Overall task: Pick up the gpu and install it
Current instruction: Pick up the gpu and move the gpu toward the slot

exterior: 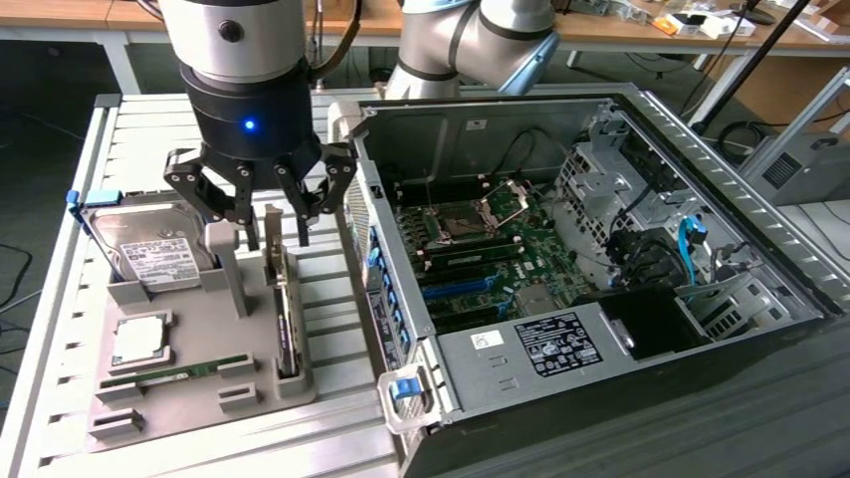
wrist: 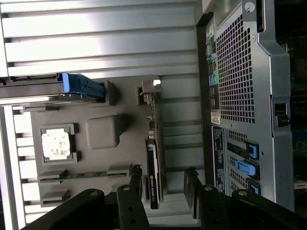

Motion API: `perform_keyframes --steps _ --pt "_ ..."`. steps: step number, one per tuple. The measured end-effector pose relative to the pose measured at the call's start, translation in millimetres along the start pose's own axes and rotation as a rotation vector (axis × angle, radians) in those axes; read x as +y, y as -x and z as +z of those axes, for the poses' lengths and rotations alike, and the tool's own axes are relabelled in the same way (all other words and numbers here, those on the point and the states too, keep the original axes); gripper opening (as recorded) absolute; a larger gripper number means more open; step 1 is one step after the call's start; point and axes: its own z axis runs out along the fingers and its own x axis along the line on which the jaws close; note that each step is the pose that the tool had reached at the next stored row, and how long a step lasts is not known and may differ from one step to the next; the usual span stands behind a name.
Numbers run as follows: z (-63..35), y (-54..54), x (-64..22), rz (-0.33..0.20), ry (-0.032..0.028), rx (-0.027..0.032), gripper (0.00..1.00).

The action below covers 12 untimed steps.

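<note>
While our tool (exterior: 277, 241) gapes wide, we straddle the upright gpu (exterior: 285, 319) in its grey holder (exterior: 186, 400).

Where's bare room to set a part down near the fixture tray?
Bare table slats past the hard drive, and a strip on the exterior view's left of the tray. Crowded: the tray itself, and between gpu and PC case, by the gripper.

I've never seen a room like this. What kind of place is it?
Probably a robotics lab or workshop for putting computers together: an open computer case, a grey tray holding a hard drive and the gpu, and a robot gripper hanging open over it.
</note>
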Motion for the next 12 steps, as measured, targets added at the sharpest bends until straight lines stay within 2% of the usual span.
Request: perform_keyframes --steps 12 --pt "10.0 -0.3 -0.2 0.0 0.0 0.0 0.48"
